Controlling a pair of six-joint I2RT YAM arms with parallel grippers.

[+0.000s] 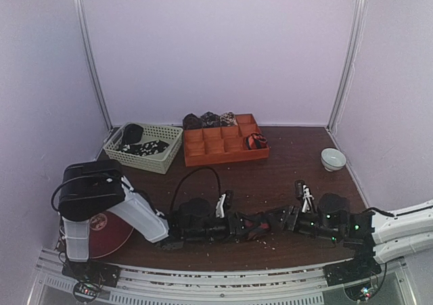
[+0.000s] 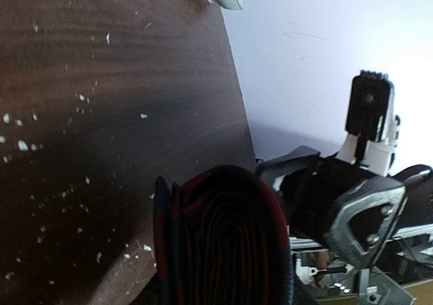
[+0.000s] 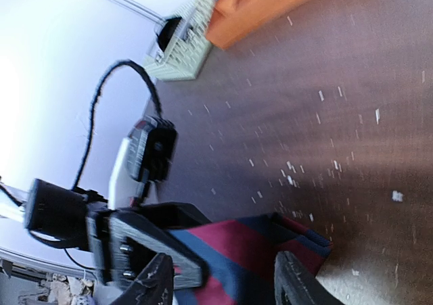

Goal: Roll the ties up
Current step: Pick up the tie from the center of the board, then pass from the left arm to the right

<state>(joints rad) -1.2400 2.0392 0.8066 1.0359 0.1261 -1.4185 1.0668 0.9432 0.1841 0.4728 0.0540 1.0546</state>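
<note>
Two grippers meet low over the table (image 1: 284,163), sharing one red-and-blue striped tie (image 1: 256,225); left gripper (image 1: 237,225) clamps its rolled coil; right gripper (image 3: 223,281) straddles the flat end, fingers (image 3: 296,285) wide apart; four coiled ties (image 1: 210,120) sit in one orange tray (image 1: 223,158).

The left arm (image 1: 139,216) and right arm (image 1: 402,225) share white links and black joint housings, a black cable (image 1: 199,168) looping by the grey-plated, screwed left gripper (image 1: 245,225), green lights (image 1: 330,216) dotting the right.

left wrist view: rolled tie (image 2: 223,244) cut off at bottom edge, left fingers hidden behind it. right wrist view: right fingers (image 3: 295,285) run off bottom edge; basket (image 3: 179,44) blurred.
</note>
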